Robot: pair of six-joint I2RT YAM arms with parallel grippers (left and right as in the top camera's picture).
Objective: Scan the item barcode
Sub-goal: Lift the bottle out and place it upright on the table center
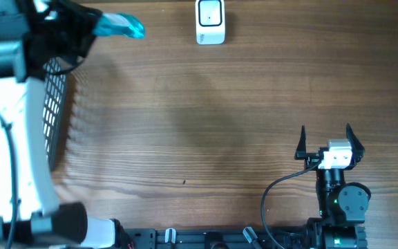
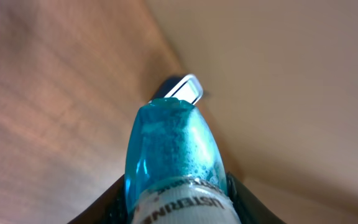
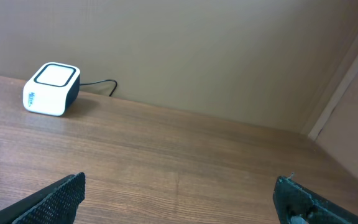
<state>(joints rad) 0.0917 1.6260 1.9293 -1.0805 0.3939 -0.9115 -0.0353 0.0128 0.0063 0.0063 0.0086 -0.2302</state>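
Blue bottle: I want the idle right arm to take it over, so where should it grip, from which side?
Probably the bare blue end of the blue bottle, approached from the robot's right: it juts past the left gripper toward the scanner, while the labelled part is clamped inside that gripper. The right gripper stands open.

1 bottle [image 1: 119, 26]: clear blue, bubbly liquid inside, white label at clamped end, held sideways in left gripper [image 2: 179, 208], tip toward scanner [image 1: 210, 21]. Scanner: 1 white box, dark-framed top window, at far edge of table [image 1: 206, 138].
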